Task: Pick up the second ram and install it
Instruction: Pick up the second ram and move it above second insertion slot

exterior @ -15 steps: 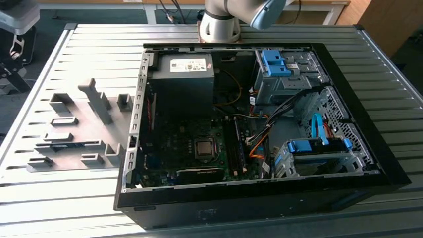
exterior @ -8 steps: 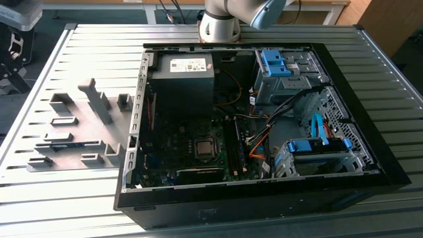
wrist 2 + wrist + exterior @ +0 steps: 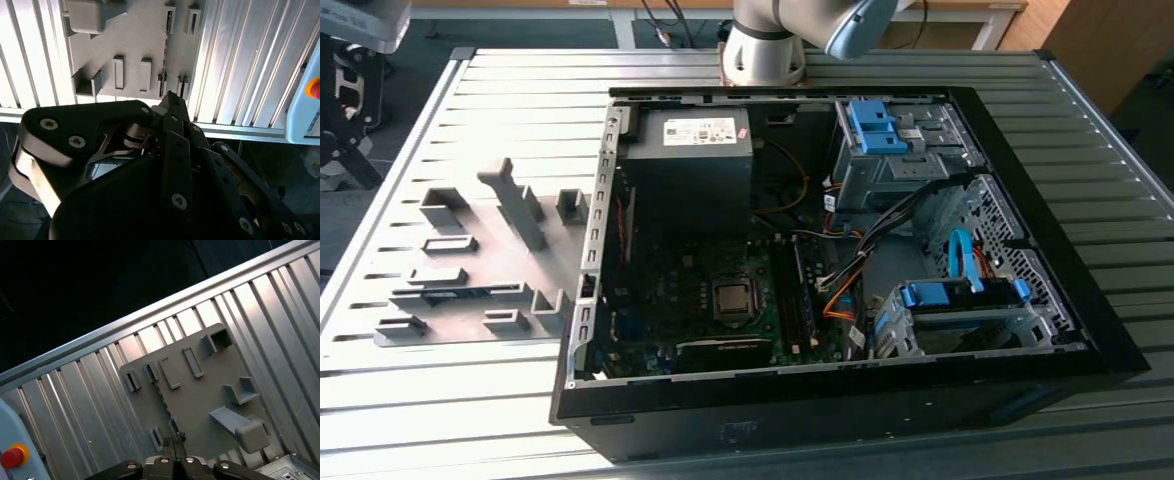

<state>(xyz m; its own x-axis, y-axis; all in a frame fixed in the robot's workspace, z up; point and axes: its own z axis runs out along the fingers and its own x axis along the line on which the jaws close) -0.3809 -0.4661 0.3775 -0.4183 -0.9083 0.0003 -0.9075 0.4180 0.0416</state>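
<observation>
The second ram [image 3: 462, 293] is a thin blue-green strip resting among the grey blocks of the fixture plate [image 3: 480, 340], to the exterior view's left of the open computer case [image 3: 1067, 260]. My gripper [image 3: 171, 97] hangs high above that plate [image 3: 140, 45], its dark fingers pressed together with nothing between them. In the first wrist view the gripper tips [image 3: 175, 440] sit over the plate's [image 3: 200, 390] near edge. The long memory slots [image 3: 790, 290] run beside the processor socket [image 3: 732, 298] on the motherboard.
The case lies on a slatted metal table [image 3: 454, 420], with a power supply [image 3: 687, 170], blue drive latches [image 3: 874, 125] and loose cables [image 3: 847, 290] inside. The arm's base [image 3: 763, 50] stands behind the case. A red button [image 3: 12, 456] sits on a light-blue box on the table near its edge.
</observation>
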